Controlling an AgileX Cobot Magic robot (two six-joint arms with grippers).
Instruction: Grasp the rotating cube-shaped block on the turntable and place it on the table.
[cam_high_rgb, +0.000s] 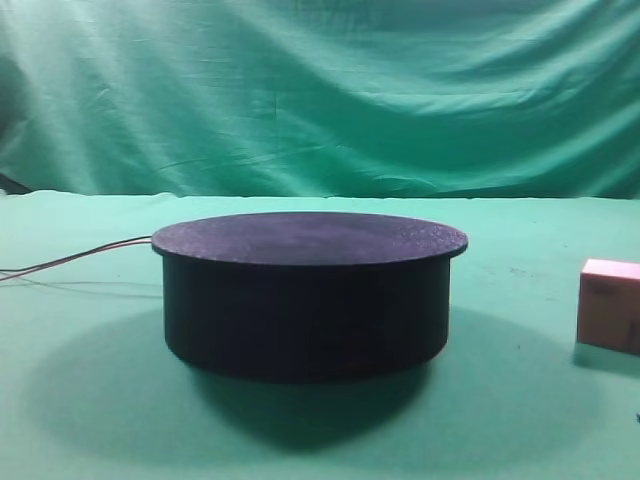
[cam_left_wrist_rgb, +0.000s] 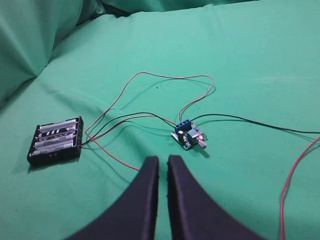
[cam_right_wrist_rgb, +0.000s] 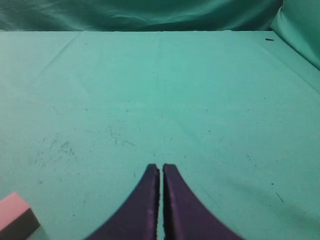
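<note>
In the exterior high view, two thin wires come in from the left edge of the frame and run to the side of the turntable. The turntable is a big, low, round black drum in the middle of the frame. Its flat dark top has nothing on it. It sits on the green surface, and a green cloth hangs behind it across the top of the frame. At the far right edge of the frame, the cube-shaped block rests on the surface, well apart from the turntable. It is small and pink, and the frame edge cuts part of it off.

In the left wrist view, a black battery box lies at the left of the frame. Red and black wires loop from it to a small blue board near the middle. The left end effector shows at the bottom middle, with its two dark fingers almost together and nothing between them.

In the right wrist view, the block peeks in at the bottom left corner of the frame. The right end effector is at the bottom middle, its fingers also almost together and holding nothing, near the block but not touching it.
</note>
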